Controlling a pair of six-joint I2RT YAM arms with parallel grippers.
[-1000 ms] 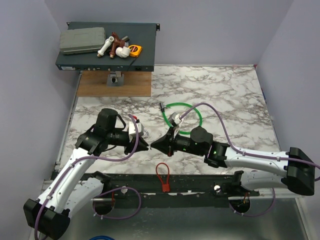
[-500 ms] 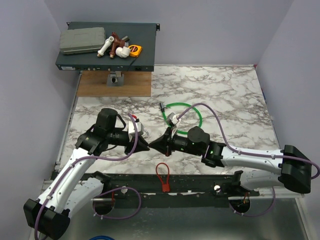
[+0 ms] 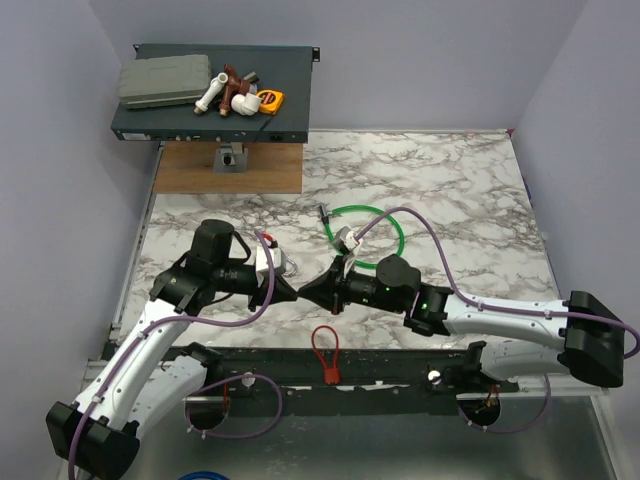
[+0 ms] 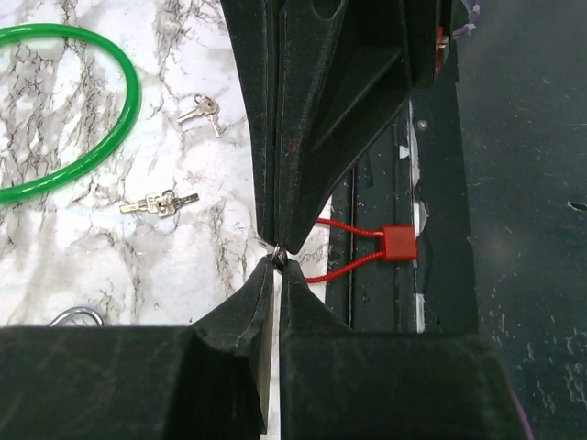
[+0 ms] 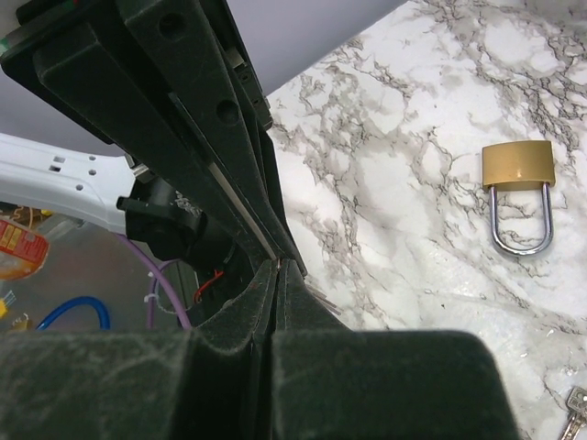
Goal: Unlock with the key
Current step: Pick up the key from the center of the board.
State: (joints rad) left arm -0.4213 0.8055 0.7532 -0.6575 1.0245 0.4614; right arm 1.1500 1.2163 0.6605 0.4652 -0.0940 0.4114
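Near the front edge of the worktop [image 3: 450,190], amid green ring [image 4: 119,128], spare keys [image 4: 160,203], brass padlock [image 5: 519,165] and red cable seal [image 4: 400,244]: key [image 4: 278,259], tiny silvery sliver mostly hidden, pinched where closed left jaws and right jaws meet tip-to-tip.

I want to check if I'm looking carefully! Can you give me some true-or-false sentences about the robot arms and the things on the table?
1. The left gripper and the right gripper meet tip to tip. True.
2. Both grippers are wide open. False: both are shut.
3. The padlock lies inside the green ring. False: it lies on the bare table, outside the ring.
4. Keys lie on the table near the ring. True.
5. A gripper holds the padlock. False: nothing touches it.
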